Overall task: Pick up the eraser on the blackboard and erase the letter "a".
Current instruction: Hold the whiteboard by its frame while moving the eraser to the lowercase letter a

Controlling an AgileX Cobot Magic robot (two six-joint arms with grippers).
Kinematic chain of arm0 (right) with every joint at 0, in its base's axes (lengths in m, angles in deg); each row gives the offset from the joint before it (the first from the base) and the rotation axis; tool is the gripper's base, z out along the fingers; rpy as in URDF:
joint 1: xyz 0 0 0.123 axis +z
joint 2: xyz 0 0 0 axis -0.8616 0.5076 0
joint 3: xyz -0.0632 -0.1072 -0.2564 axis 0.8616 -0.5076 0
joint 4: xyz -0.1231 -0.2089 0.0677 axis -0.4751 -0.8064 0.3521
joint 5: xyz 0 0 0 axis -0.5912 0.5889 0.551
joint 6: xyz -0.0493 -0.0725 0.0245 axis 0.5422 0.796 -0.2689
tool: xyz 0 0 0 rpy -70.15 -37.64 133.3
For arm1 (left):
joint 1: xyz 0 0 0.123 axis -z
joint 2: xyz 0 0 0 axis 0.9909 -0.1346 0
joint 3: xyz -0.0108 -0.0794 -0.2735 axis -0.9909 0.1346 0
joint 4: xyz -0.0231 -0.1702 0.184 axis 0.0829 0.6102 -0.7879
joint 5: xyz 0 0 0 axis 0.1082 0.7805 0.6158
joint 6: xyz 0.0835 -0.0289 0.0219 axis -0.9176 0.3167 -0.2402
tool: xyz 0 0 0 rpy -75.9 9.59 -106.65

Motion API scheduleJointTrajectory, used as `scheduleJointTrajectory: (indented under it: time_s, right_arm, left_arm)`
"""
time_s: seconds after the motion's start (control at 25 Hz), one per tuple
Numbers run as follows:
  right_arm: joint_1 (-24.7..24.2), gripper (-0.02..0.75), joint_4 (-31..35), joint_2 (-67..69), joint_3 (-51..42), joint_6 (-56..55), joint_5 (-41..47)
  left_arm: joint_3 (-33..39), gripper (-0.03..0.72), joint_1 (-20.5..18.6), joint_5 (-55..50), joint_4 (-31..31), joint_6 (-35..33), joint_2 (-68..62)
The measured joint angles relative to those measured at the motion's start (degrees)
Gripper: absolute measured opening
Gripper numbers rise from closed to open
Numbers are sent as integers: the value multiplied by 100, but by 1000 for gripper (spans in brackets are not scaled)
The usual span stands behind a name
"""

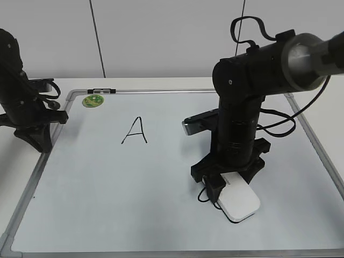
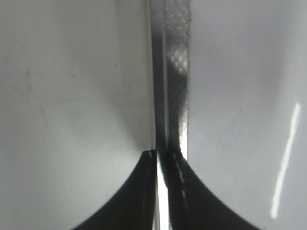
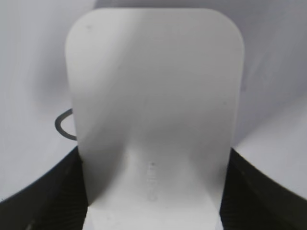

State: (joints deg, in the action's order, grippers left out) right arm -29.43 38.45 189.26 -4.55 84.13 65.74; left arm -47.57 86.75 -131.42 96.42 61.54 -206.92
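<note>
Your right fingers pinch the eraser flat on the blackboard; press evenly over the letter "a" peeking just left of them

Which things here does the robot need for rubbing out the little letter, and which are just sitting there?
Needed: eraser, held in the right tool; blackboard; what shows of the letter "a", a dark curve beside the eraser.

Just there: capital A; green magnet; left tool, shut.
</note>
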Motion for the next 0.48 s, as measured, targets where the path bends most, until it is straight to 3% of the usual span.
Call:
scheduleJointTrajectory:
  time_s: [0.2,0.48]
  right_arm:
    - [133,507,-13,18,58,-21,36]
    - [743,507,140,176,437,-21,132]
  left_arm:
    - [0,29,0,0,0,0,0]
    - [0,29,0,-4,4,0,0]
